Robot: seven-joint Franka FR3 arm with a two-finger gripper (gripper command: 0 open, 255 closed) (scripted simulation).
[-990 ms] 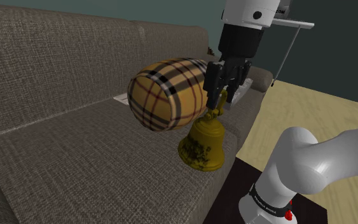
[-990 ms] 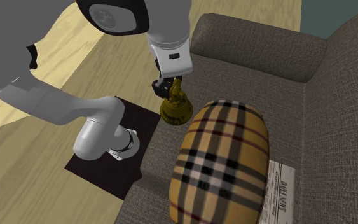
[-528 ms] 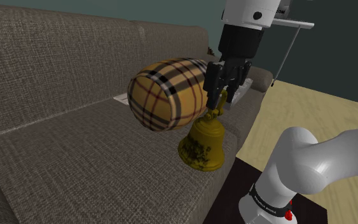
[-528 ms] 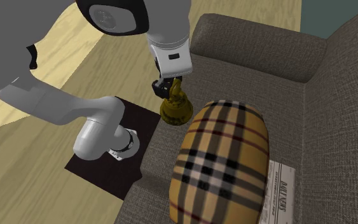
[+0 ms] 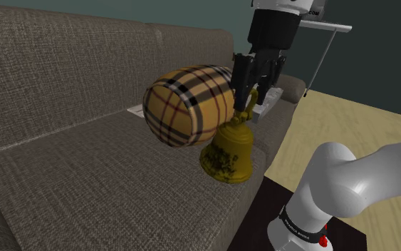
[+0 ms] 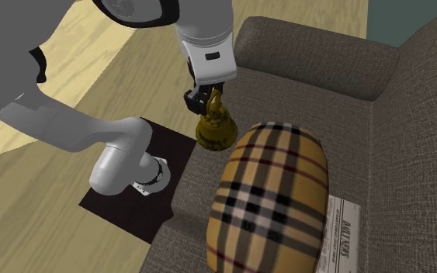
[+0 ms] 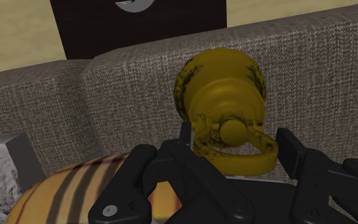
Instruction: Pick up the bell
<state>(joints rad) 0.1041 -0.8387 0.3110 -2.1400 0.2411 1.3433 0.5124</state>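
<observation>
Bell (image 5: 228, 153), blotchy gold, clasped by its ring in gripper (image 5: 251, 98).

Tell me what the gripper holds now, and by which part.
The gripper is shut on the gold bell. Its two fingers clasp the ring-shaped handle at the bell's top, one on each side.

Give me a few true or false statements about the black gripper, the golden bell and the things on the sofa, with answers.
1. The black two-finger gripper clasps the top ring of the golden bell. True.
2. The barrel-shaped cushion is plain blue. False: it is tan plaid with black, white and red stripes.
3. The bell is beside the cushion, over the grey-brown fabric sofa. True.
4. The folded newspaper lies under the bell. False: it lies on the sofa seat, on the cushion's other side.
</observation>
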